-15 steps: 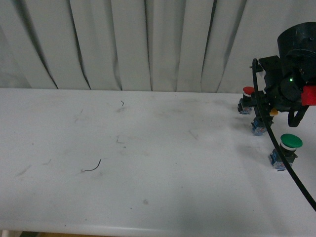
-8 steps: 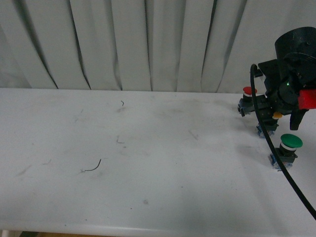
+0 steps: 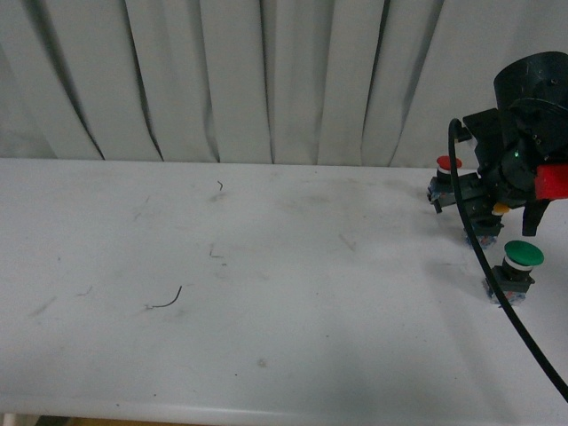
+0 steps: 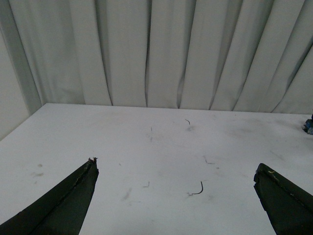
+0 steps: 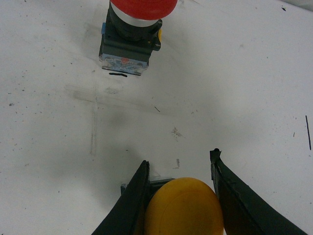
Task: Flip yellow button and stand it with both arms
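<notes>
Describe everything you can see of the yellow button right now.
The yellow button shows a smooth, glossy yellow-orange domed cap, plastic by its look. A grey corner of its body peeks out beside it; the rest is hidden. The right gripper's black fingers flank the cap and appear to touch it on both sides. In the front view it sits between the red-capped button and the green-capped button.

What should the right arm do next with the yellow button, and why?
Probably open the right gripper to release the yellow button: its fingers are already closed on the cap from both sides. The left gripper is open, away from it.
</notes>
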